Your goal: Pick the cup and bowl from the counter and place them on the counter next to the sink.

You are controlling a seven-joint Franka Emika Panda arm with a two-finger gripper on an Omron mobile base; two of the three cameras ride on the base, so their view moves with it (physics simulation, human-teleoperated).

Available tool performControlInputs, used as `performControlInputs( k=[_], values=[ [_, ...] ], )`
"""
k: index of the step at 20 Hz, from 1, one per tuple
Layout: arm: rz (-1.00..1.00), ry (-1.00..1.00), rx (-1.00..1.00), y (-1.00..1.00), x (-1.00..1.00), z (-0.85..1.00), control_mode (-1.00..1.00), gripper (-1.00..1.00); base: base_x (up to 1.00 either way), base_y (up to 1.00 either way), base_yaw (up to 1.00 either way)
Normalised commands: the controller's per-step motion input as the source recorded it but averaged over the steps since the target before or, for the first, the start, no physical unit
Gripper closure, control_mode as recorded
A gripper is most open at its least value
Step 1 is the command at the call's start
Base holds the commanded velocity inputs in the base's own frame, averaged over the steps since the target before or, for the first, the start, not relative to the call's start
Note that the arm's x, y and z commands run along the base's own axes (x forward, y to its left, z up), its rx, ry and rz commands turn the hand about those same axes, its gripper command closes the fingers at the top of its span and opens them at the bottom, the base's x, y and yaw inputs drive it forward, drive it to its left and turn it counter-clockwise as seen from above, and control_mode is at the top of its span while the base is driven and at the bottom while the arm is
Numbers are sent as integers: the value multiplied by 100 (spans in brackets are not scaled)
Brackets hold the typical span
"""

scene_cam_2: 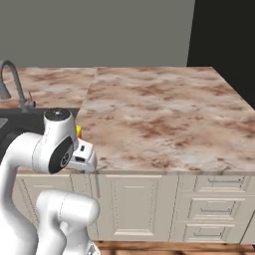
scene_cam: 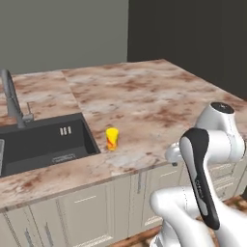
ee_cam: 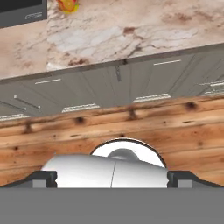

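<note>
The small yellow cup (scene_cam: 112, 139) with red-orange blotches stands upright on the marble counter (scene_cam: 144, 101), just right of the dark sink (scene_cam: 43, 142). It also peeks in at the top edge of the hand view as the cup (ee_cam: 68, 4), and a yellow sliver of the cup (scene_cam_2: 78, 131) shows behind my arm. The bowl is out of view. My gripper (ee_cam: 112, 180) is open with nothing between its wide-set fingertips (ee_cam: 43, 179). It hangs in front of the counter's front edge, right of the cup and well apart from it.
A curved grey faucet (scene_cam: 12, 99) rises behind the sink. Cream cabinet fronts (scene_cam_2: 134, 204) and drawers run under the counter, above a wooden floor (ee_cam: 131, 127). My own arm (scene_cam: 200, 178) fills the lower right of the left base view.
</note>
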Motion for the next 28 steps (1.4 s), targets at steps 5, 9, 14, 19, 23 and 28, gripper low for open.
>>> performControlInputs(
  k=[5, 9, 14, 19, 23, 28],
  values=[
    [0, 0, 0, 0, 0, 0, 100, -100, 15, 58, 14],
    [0, 0, 0, 0, 0, 0, 100, -100, 1, 48, 86],
    [0, 0, 0, 0, 0, 0, 100, -100, 0, 18, 91],
    [0, 0, 0, 0, 0, 0, 100, -100, 0, 16, 93],
    [0, 0, 0, 0, 0, 0, 100, -100, -9, -1, 86],
    [0, 0, 0, 0, 0, 0, 100, -100, -17, -18, 90]
  ],
)
